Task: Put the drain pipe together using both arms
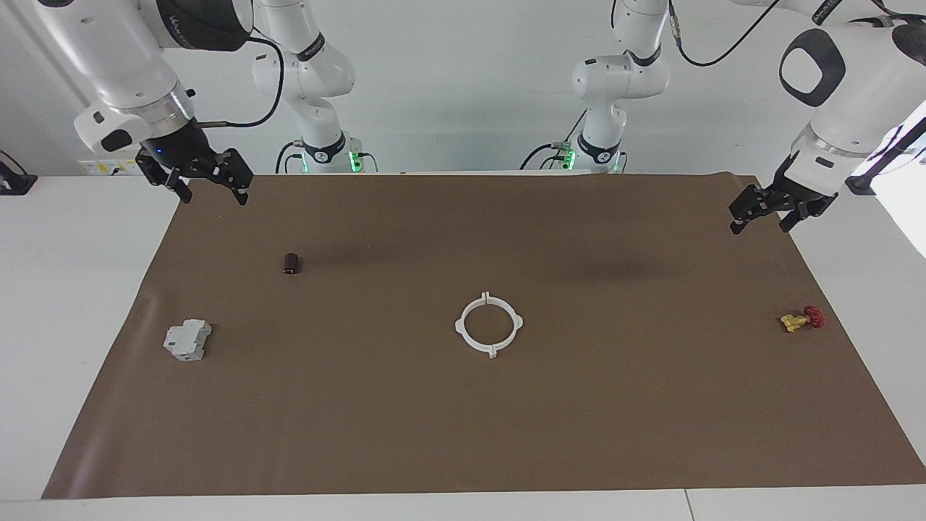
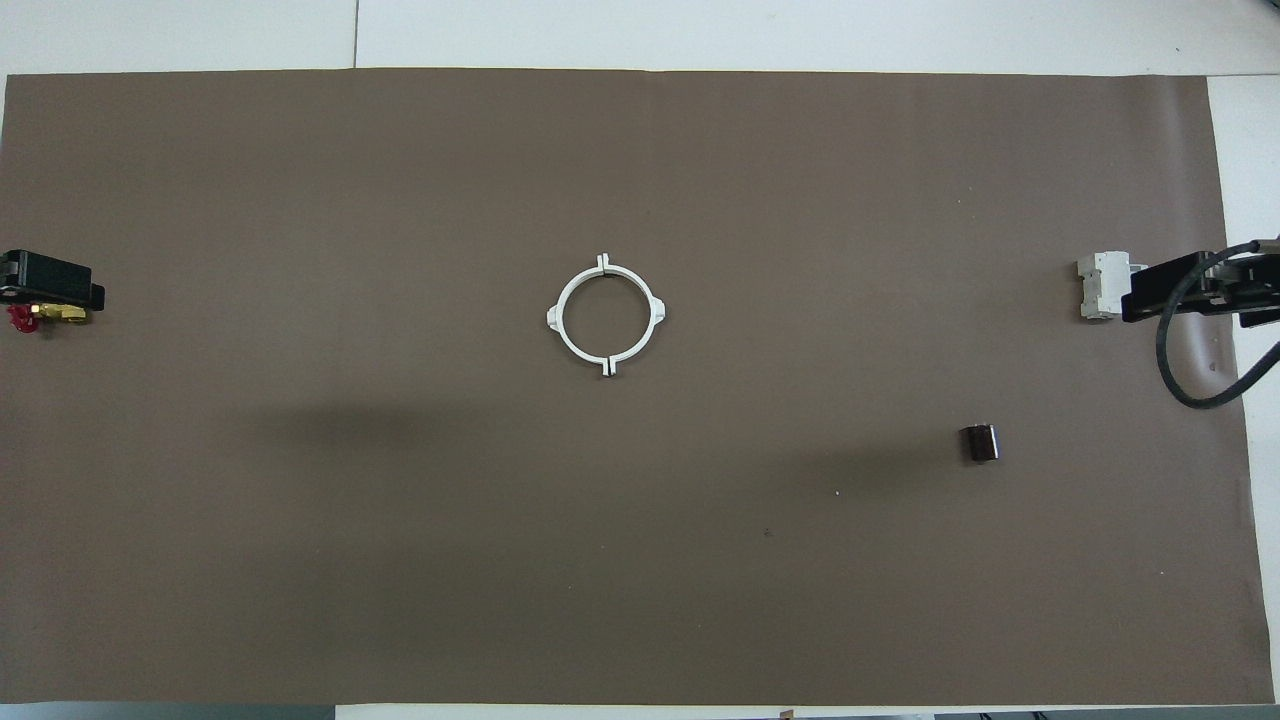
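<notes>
The drain pipe (image 1: 463, 327) lies on the brown mat in the middle of the table, its two white half-ring arcs joined into one ring with four outward tabs; it also shows in the overhead view (image 2: 562, 318). My left gripper (image 1: 761, 221) hangs open and empty above the mat's edge at the left arm's end, over the valve in the overhead view (image 2: 50, 285). My right gripper (image 1: 211, 189) hangs open and empty above the mat's edge at the right arm's end, beside the grey box in the overhead view (image 2: 1180, 288). Both are well away from the ring.
A grey blocky box (image 1: 187, 340) (image 2: 1100, 285) lies toward the right arm's end. A small dark cylinder (image 1: 291, 263) (image 2: 980, 442) lies nearer to the robots than the box. A yellow-and-red valve (image 1: 801, 319) (image 2: 40, 316) lies at the left arm's end. The brown mat (image 1: 463, 434) covers the table.
</notes>
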